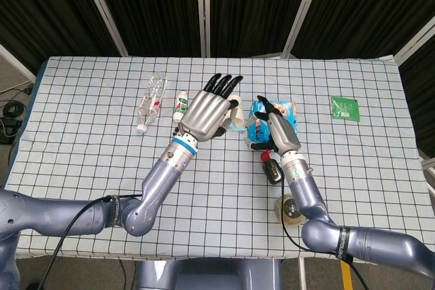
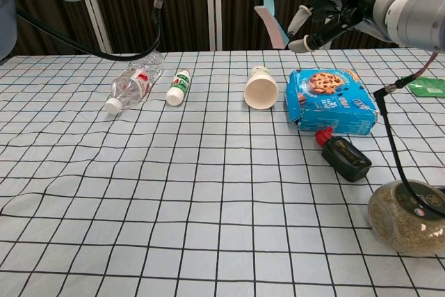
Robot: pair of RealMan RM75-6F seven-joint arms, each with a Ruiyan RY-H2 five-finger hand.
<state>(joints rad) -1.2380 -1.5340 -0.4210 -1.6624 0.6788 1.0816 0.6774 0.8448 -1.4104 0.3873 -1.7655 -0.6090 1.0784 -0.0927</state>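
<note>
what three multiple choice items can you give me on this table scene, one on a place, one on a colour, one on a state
1. What lies nearest the cookie box toward the table's front?
A. clear water bottle
B. black bottle with a red cap
C. green packet

2. What colour is the cookie box?
A. blue
B. yellow
C. white

3. How does the paper cup lie?
A. upright
B. upside down
C. on its side

Answers:
1 B: the black bottle lies just before the box.
2 A: its faces are blue.
3 C: its open mouth faces the chest camera.
</note>
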